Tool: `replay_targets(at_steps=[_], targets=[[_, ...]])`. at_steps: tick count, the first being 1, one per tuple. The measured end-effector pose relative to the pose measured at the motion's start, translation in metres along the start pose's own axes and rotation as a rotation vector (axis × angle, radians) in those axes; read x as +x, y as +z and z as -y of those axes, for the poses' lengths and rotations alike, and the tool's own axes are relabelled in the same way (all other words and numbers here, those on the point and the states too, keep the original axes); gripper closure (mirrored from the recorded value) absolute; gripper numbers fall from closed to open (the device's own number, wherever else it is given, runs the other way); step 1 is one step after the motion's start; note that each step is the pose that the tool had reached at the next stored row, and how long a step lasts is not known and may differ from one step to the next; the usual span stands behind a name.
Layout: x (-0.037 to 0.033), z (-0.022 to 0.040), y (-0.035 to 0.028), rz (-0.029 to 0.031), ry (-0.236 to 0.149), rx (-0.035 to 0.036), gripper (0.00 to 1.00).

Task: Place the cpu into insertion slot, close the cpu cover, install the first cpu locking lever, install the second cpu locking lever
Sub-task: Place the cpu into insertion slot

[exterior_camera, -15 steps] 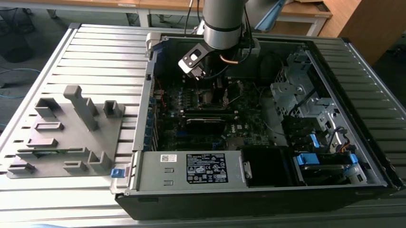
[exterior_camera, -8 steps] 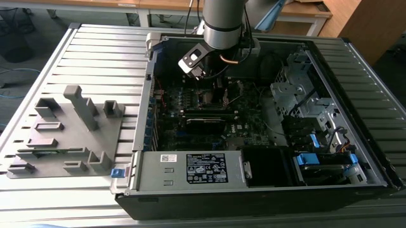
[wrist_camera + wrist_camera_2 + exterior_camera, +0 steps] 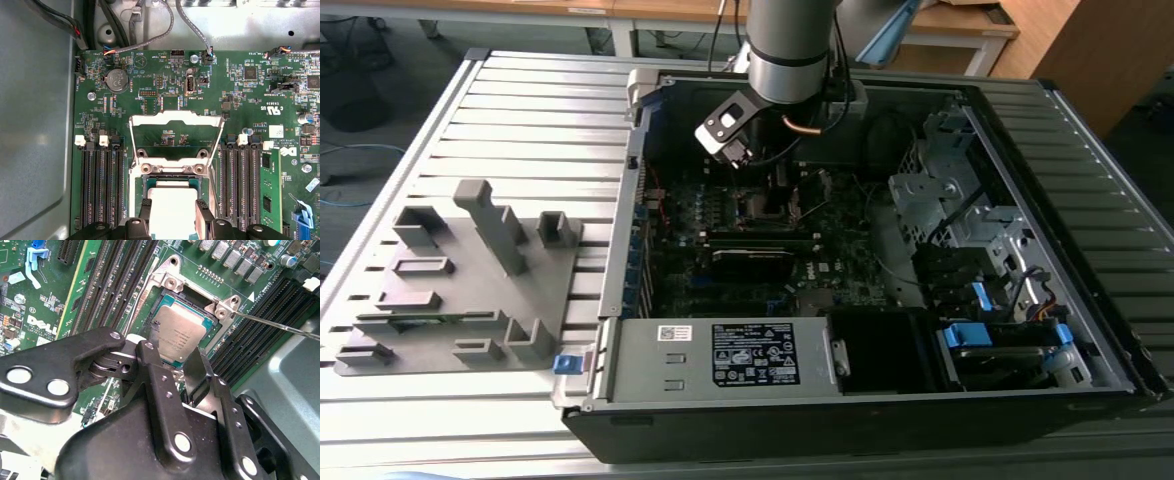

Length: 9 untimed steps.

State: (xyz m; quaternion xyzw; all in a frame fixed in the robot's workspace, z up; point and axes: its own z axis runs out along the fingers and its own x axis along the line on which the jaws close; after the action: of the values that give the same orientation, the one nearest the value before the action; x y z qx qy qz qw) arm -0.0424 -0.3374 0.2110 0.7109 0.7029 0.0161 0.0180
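- Claw: the gripper (image 3: 173, 212) hangs low over the socket. Its fingers (image 3: 145, 210) sit against two opposite edges of the cpu (image 3: 172, 202), so it looks pinched between them, not let go
- Where the chip is: in both wrist views the cpu (image 3: 182, 332) lies within the shiny rim of the insertion slot (image 3: 172, 169), level with it. You cannot tell whether it is fully seated
- Handling, as a judgement: light, stiff, flat, with a smooth metal top. The underside and the socket's contacts are likely fragile. Hold it by the bare edges, as here, and keep it level
- Cover: the cpu cover (image 3: 175, 117) stands swung open beyond the socket, and the board shows through its cut-out
- Lever: a thin wire lever (image 3: 280, 326) angles away from the socket corner, unlatched
- Beside the socket: long black memory slots (image 3: 100, 185) flank it on the motherboard (image 3: 240, 100). One bank looks vacant
- Outward: in the exterior view the computer case (image 3: 624, 250) lies open, holding the board, a labelled power supply (image 3: 720, 355) and drive cages
- On the exterior view's left: a grey holder block (image 3: 467, 290). You cannot make out what is in its pockets
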Motion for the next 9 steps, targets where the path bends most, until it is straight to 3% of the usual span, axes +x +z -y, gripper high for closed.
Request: replay_targets(at_steps=[1,9], targets=[[0.0,0.0,0.0,0.0,0.0,0.0,0.54],[0.0,0.0,-0.0003,0.0,0.0,0.0,0.54]])
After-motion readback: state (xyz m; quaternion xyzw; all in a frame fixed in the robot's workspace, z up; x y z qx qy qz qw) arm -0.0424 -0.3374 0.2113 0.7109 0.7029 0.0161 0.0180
